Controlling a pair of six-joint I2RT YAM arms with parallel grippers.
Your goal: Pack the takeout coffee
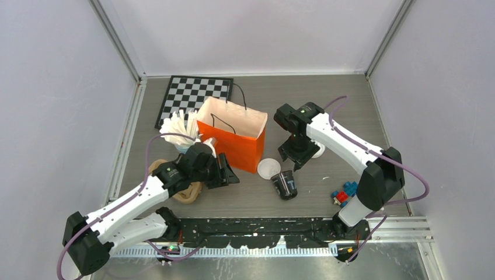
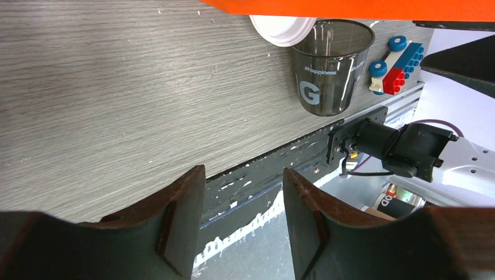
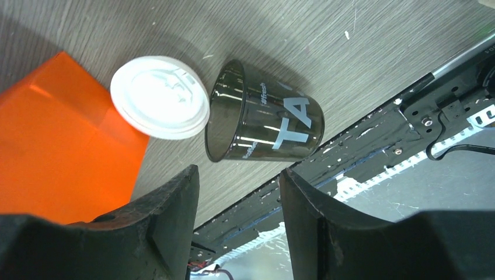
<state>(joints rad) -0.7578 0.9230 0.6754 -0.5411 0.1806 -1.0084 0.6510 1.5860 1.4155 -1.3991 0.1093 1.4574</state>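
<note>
A dark cup of the takeout coffee [image 1: 285, 184] lies on its side on the table, uncapped, its mouth toward a loose white lid [image 1: 269, 168]. The right wrist view shows that cup [image 3: 262, 122] and lid [image 3: 160, 96] just beyond my right gripper [image 3: 239, 175], which is open and empty. From above, the right gripper [image 1: 296, 158] hangs just behind the cup. My left gripper [image 1: 226, 175] hangs beside the orange bag [image 1: 233, 140], open and empty [image 2: 244, 175]. Its camera sees the cup [image 2: 330, 76] and lid [image 2: 283, 29] farther off.
A second white lid [image 1: 319, 150] peeks out behind the right arm. Toy bricks [image 1: 344, 193] lie at the front right. A light-blue cup of white sticks [image 1: 182, 131] stands left of the bag, with a chessboard [image 1: 192, 96] behind it. A wooden ring [image 1: 188, 191] lies under the left arm.
</note>
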